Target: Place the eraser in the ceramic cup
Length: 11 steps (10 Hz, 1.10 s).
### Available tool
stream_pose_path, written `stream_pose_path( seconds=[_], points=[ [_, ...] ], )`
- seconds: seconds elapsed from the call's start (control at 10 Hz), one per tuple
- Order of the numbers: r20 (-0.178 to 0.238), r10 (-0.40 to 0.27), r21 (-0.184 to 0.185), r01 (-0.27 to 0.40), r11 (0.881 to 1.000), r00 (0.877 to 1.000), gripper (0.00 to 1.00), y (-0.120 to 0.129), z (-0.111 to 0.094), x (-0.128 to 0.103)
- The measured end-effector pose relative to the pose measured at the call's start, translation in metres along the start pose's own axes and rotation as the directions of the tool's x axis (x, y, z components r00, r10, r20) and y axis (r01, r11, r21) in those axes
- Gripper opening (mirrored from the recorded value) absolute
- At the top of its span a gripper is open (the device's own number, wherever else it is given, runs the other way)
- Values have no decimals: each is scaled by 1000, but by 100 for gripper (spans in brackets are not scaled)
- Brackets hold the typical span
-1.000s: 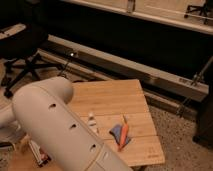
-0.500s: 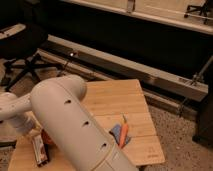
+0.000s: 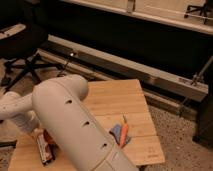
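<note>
Your arm (image 3: 75,125) blocks the left of the table (image 3: 117,100). The gripper is hidden behind it, so I can't tell its grip state. The eraser (image 3: 44,150) peeks out at left, and the orange-blue pointed items (image 3: 122,134) lie to the right.

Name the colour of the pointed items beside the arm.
The pointed items are orange and blue, camera view; gripper hidden behind the arm.

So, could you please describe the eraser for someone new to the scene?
On the wooden table, look toward the picture's lower left, beside the white robot arm, which hides the gripper. The eraser is there: a small black-edged block with a white and red face, unlike the orange and blue pointed items on the arm's other side.
</note>
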Motion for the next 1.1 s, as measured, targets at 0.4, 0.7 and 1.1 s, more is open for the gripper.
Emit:
stream_pose_path(
  seconds=[0.4, 0.7, 1.1],
  points=[
    [61, 7, 24, -8, 1000, 998, 0, 8, -43, 10],
    [163, 14, 12, -16, 1000, 987, 0, 9, -99, 26],
    [356, 63, -7, -65, 998, 932, 0, -10, -185, 26]
  ],
)
